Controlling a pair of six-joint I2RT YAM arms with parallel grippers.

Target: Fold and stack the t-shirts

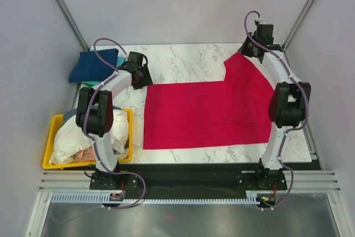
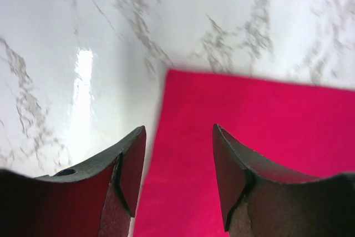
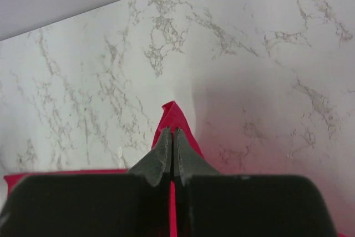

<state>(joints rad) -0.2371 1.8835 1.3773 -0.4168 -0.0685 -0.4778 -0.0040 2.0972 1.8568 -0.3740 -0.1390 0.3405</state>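
A bright red t-shirt (image 1: pixel 205 112) lies spread flat on the marble table, with a flap reaching toward the far right. My left gripper (image 1: pixel 145 76) hovers open at the shirt's far left corner. In the left wrist view the fingers (image 2: pixel 178 129) straddle the red cloth's (image 2: pixel 249 115) left edge with nothing pinched between them. My right gripper (image 1: pixel 244 51) is at the far right corner. In the right wrist view it (image 3: pixel 173 131) is shut on a peak of red cloth (image 3: pixel 173 112) that pokes out past the tips.
A folded navy blue t-shirt (image 1: pixel 91 66) lies at the far left on a teal one (image 1: pixel 119 59). A yellow tray (image 1: pixel 52 137) at the near left holds a crumpled white t-shirt (image 1: pixel 83 137) and other cloth. Grey walls close in on both sides.
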